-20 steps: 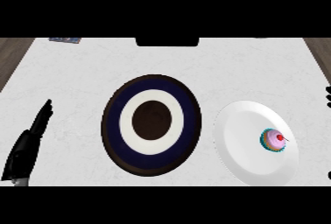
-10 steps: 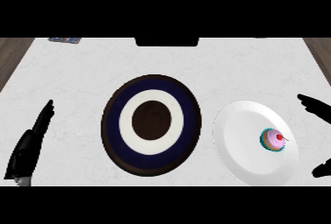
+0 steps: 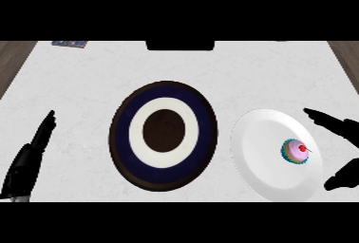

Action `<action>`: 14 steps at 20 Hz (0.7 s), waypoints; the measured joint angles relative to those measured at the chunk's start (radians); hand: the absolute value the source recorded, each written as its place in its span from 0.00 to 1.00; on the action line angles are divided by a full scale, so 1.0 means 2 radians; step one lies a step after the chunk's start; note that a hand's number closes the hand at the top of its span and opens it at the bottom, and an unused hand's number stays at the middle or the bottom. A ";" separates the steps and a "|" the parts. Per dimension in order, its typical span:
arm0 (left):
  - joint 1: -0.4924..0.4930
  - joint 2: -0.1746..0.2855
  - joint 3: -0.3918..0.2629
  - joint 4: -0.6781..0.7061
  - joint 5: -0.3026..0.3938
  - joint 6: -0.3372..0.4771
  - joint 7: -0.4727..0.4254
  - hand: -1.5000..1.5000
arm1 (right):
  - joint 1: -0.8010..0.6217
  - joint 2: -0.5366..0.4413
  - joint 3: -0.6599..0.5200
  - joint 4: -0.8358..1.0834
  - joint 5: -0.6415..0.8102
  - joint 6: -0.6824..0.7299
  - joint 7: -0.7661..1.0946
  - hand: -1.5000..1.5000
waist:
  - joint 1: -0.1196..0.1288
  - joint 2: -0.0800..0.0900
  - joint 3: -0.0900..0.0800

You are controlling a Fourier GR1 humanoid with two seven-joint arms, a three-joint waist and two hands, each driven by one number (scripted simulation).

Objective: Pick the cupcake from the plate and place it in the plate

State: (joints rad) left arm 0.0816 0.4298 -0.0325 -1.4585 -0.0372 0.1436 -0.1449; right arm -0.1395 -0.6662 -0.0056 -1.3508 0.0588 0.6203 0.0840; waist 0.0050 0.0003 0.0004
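Note:
A small cupcake (image 3: 297, 151) with pink frosting and a red cherry stands on the right half of a white plate (image 3: 263, 142) at the right of the counter. To its left lies a larger plate (image 3: 164, 135) with a dark rim, a navy ring, a white ring and a brown middle. My right hand (image 3: 335, 122) is open at the right edge, fingers spread above and thumb below, just right of the white plate and apart from the cupcake. At the lower left my left hand (image 3: 32, 158) rests open, fingers pointing up.
The white counter top (image 3: 91, 76) stretches between wooden strips at both sides. A dark rectangular object (image 3: 180, 45) sits at the far edge in the middle. A small bluish item (image 3: 70, 43) lies at the far left corner.
My right hand has come into view from the right and moved left toward the white plate's edge. The left hand has barely moved. Cupcake and plates are where they were.

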 measured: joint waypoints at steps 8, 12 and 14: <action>-0.003 -0.018 0.021 -0.011 -0.021 -0.018 0.016 0.50 | -0.002 0.031 -0.006 0.023 0.053 0.019 -0.016 0.00 | -0.001 0.000 0.000; -0.006 -0.026 0.032 -0.006 -0.032 -0.028 0.010 0.50 | -0.020 0.056 -0.008 0.049 0.080 0.013 -0.022 0.00 | -0.001 0.000 0.000; -0.001 -0.031 0.035 -0.011 -0.036 -0.031 0.009 0.50 | -0.032 0.061 -0.008 0.075 0.095 0.012 -0.037 0.00 | 0.000 0.000 0.000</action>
State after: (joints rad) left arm 0.0787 0.3673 0.0381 -1.4798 -0.1097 0.0807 -0.1260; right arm -0.2044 -0.5449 -0.0225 -1.2011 0.2494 0.6446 0.0091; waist 0.0046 0.0002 0.0003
